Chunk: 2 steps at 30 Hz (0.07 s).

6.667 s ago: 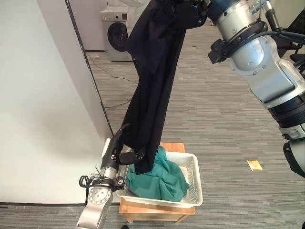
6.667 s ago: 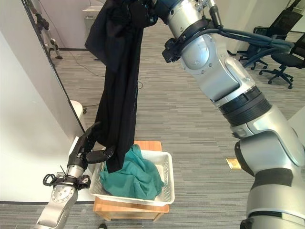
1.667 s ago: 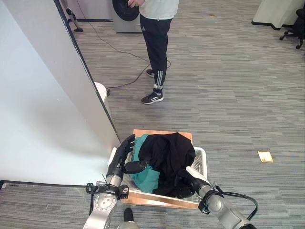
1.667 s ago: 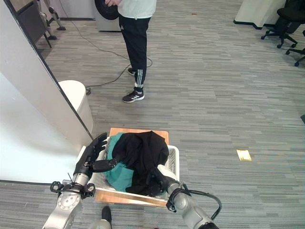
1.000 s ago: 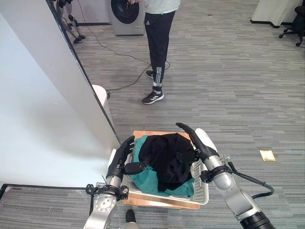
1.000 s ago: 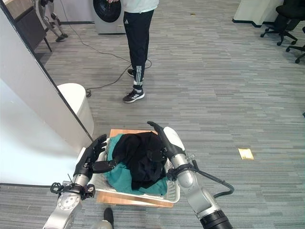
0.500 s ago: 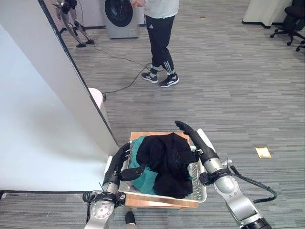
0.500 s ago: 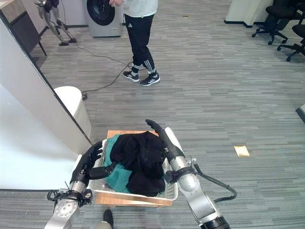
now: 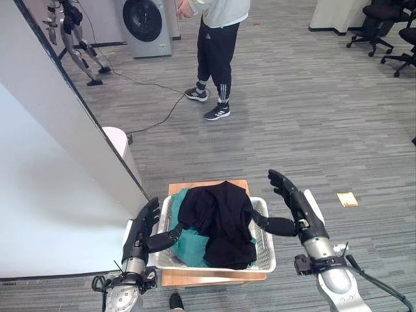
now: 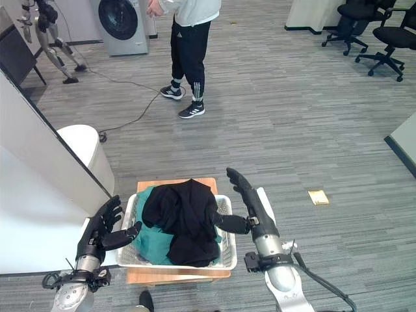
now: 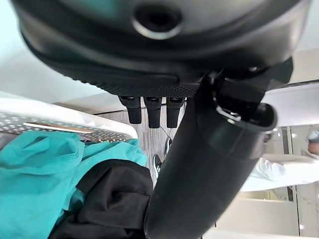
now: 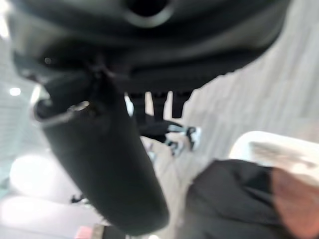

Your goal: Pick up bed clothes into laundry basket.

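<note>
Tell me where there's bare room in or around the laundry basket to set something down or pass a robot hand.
Crowded: the black garment and teal cloth cover most of the laundry basket. Free: the mesh strip along its right wall, beside the right robot hand, and bare floor beyond. The left robot hand flanks the left rim.

Even, bright indoor light in the head views; soft shadows; right wrist view blurred; left wrist view sharper.
</note>
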Motion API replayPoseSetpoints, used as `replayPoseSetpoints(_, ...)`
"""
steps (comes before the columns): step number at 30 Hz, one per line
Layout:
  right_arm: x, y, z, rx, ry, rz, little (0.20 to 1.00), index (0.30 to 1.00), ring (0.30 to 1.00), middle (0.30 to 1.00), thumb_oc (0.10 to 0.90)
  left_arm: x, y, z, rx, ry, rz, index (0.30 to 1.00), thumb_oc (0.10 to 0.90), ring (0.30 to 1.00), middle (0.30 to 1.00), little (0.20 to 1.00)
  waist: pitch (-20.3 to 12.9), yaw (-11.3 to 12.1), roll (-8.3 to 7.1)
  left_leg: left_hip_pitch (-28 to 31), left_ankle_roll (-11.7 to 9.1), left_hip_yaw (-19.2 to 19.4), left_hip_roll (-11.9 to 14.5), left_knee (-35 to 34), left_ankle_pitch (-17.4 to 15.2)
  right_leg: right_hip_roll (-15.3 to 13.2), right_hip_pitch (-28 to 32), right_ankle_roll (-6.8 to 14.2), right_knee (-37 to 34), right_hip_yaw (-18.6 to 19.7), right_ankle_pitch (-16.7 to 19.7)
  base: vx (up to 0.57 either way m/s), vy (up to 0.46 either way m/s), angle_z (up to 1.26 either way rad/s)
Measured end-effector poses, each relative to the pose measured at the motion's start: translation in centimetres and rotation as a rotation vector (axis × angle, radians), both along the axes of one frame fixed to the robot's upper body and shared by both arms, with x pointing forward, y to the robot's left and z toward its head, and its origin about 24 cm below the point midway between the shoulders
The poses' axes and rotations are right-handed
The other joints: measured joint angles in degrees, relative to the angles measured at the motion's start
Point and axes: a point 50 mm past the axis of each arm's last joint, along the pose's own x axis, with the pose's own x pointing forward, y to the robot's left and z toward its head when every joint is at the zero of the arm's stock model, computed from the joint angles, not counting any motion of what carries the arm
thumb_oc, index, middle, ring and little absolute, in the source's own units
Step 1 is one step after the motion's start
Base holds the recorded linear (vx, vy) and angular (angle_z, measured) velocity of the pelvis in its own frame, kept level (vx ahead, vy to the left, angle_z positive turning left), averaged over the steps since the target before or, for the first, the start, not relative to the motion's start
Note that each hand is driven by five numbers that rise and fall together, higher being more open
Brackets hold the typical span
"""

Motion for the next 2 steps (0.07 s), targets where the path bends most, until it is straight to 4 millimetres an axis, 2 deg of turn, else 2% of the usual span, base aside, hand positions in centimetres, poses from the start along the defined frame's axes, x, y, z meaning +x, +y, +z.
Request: replayPoseSetpoints(2, -1.24, -0.42, -1.64, -0.012, 0.085, -0.016, 0.900, 0.900, 0.900, 0.900, 0.800, -0.25, 0.10, 0.05, 0.001, -0.012, 0.005, 0.900, 0.800, 0.900, 0.900, 0.900, -0.13, 0.00, 0.22, 0.29, 0.03, 0.49, 0.02, -0.01, -0.02, -0.04, 0.02, 0.04, 0.00, 0.58, 0.03, -0.01, 0.005, -0.13)
